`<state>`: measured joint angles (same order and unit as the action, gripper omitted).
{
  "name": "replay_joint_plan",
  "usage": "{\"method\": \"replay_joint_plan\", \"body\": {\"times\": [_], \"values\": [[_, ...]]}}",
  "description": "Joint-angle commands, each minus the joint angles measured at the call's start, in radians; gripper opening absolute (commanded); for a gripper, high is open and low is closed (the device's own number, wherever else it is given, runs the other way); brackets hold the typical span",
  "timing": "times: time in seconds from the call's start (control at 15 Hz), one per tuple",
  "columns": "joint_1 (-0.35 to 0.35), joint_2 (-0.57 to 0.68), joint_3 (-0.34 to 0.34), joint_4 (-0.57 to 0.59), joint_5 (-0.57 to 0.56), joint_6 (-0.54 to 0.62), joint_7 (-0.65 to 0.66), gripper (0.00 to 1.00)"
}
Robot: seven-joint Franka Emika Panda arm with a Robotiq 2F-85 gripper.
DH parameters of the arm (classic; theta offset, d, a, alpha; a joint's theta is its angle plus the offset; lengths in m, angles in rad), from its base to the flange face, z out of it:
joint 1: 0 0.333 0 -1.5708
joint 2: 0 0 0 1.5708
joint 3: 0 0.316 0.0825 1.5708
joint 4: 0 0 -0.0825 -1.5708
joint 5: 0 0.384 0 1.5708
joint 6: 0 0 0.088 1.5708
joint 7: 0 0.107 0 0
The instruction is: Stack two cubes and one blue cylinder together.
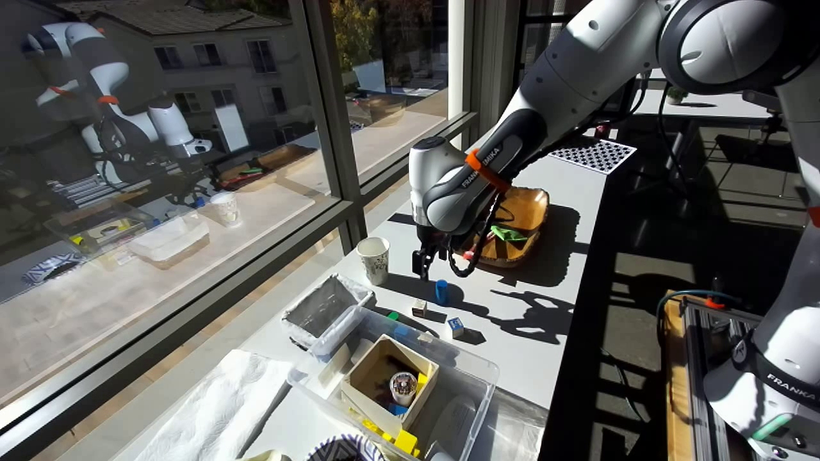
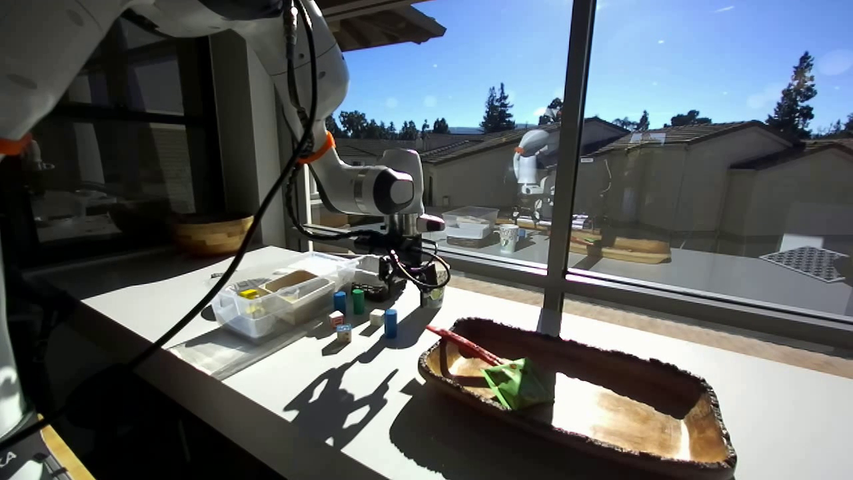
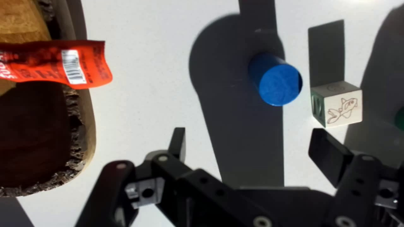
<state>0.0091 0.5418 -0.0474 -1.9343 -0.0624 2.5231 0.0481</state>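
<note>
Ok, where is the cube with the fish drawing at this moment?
In the wrist view, the fish cube sits toward the right, just right of the blue cylinder and left of a green piece cut off by the edge.

The bent arm point(image 1: 564, 73) hangs its claw point(image 3: 252, 146) downward, 2 fingers point(image 3: 329, 157) standing wide apart.

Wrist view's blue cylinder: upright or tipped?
Upright: the blue cylinder stands on end in both exterior views; the wrist view shows its top.
</note>
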Motion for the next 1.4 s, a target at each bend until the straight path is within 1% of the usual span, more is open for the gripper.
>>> {"method": "replay_joint_plan", "body": {"times": [0.0,0.6,0.73,0.8,0.87,0.93,1.07,1.33], "values": [[-0.026,-0.019,0.026,-0.037,0.023,-0.042,-0.049,1.00],[-0.031,-0.010,0.046,-0.029,0.038,-0.163,-0.073,1.00],[-0.032,-0.005,0.050,-0.026,0.046,-0.166,-0.075,0.90],[-0.033,-0.002,0.053,-0.025,0.052,-0.158,-0.076,0.74],[-0.034,0.001,0.056,-0.027,0.059,-0.145,-0.076,0.70],[-0.035,0.004,0.059,-0.025,0.067,-0.141,-0.078,0.64],[-0.036,0.006,0.064,-0.024,0.079,-0.140,-0.082,0.46],[-0.031,0.001,0.060,-0.026,0.077,-0.135,-0.076,0.17]]}}
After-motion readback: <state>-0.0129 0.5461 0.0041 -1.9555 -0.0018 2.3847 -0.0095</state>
